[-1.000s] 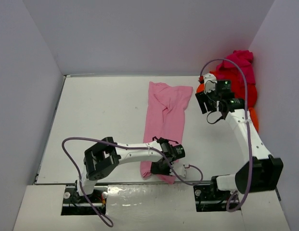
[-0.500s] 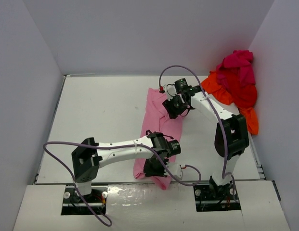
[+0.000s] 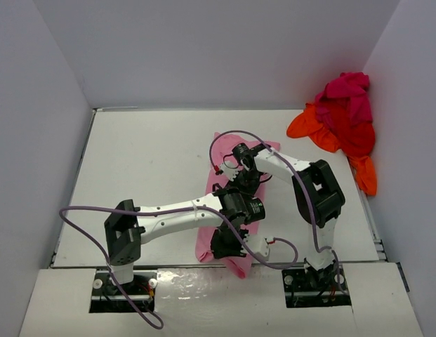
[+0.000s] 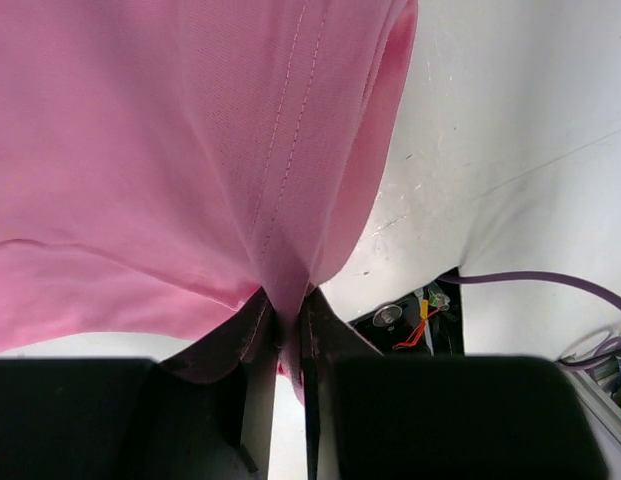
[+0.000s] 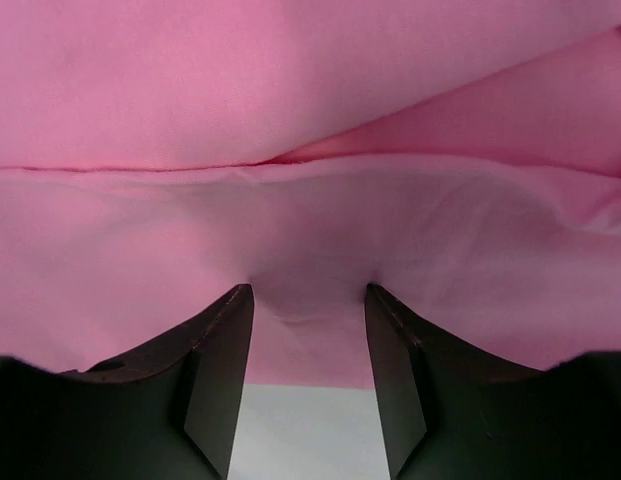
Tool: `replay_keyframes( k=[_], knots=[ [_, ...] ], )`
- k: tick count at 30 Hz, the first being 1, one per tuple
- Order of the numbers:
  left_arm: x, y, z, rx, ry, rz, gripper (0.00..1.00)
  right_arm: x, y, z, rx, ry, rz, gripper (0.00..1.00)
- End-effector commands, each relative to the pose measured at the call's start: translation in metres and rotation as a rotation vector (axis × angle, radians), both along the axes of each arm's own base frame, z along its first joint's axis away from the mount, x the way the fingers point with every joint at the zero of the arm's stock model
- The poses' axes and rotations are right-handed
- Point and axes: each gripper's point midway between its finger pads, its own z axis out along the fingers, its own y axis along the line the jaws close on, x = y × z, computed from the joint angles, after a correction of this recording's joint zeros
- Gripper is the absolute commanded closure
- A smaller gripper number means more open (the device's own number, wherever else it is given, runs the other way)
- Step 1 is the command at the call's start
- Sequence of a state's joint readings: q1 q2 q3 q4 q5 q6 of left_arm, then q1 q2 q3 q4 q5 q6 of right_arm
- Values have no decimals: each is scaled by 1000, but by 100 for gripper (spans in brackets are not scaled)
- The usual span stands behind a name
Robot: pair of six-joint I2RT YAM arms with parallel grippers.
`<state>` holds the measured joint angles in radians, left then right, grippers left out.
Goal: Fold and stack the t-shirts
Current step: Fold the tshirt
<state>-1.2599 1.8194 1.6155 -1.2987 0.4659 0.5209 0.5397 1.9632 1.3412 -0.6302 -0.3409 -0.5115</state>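
While the pink shirt (image 3: pixel 205 244) lies as a long strip down the middle of the desk (image 3: pixel 133 161), running from close to the far edge to the near edge, both arms reach in over it. At the near edge the left gripper (image 4: pixel 286 305) has its jaws closed almost fully on the shirt's double-stitched hem. The cloth fans out wide from that pinch.

Just beyond the left wrist, toward the far edge, the right gripper (image 5: pixel 310 295) points down onto the middle of the strip. Its jaws stand about half apart. Pink cloth lies across the gap between them and puckers at the fingertips (image 5: pixel 240 300), but I cannot tell whether they actually pinch it. Bare desk shows between the fingers below the cloth's edge.

The other shirts, orange (image 3: pixel 309 125), red (image 3: pixel 358 137) and magenta (image 3: pixel 347 88), sit heaped unfolded in the far right corner, against the right wall (image 3: pixel 414 140) and well apart from the pink shirt.
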Motion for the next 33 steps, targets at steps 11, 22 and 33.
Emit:
replay_keyframes(
  k=[11,22,33],
  knots=[
    [68,-16,46,-132,-179,105,100,-74,-6,-22,-63,228,158,57],
    [114,-24,53,-149,-258,140,100,-91,-5,-29,-68,264,190,56],
    [132,-35,46,-161,-274,126,100,-54,7,-14,-74,61,138,54]
  ],
)
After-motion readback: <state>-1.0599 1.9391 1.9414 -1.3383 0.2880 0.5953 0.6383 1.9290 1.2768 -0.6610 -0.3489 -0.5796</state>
